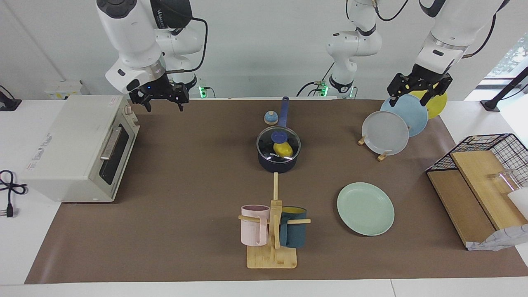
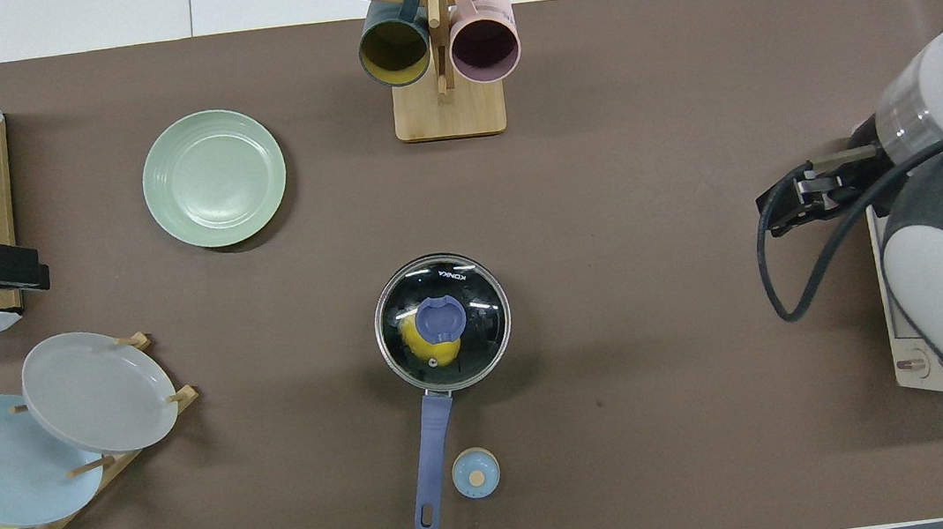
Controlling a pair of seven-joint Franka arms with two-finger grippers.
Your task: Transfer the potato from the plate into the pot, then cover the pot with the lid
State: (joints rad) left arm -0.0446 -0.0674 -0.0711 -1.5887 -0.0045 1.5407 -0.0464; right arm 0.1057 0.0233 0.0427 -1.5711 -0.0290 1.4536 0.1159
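The dark navy pot stands mid-table with its long blue handle pointing toward the robots. The glass lid with the blue knob sits on the pot. The yellow potato lies inside and shows through the glass, also in the overhead view. The mint-green plate lies bare, farther from the robots, toward the left arm's end. My left gripper is open, raised near the upright plates. My right gripper is open, raised beside the toaster oven's top.
A white toaster oven stands at the right arm's end. A wooden mug stand holds a pink and a teal mug. A rack holds grey, light blue and yellow plates. A small bell sits beside the pot handle. A wire basket holds boards.
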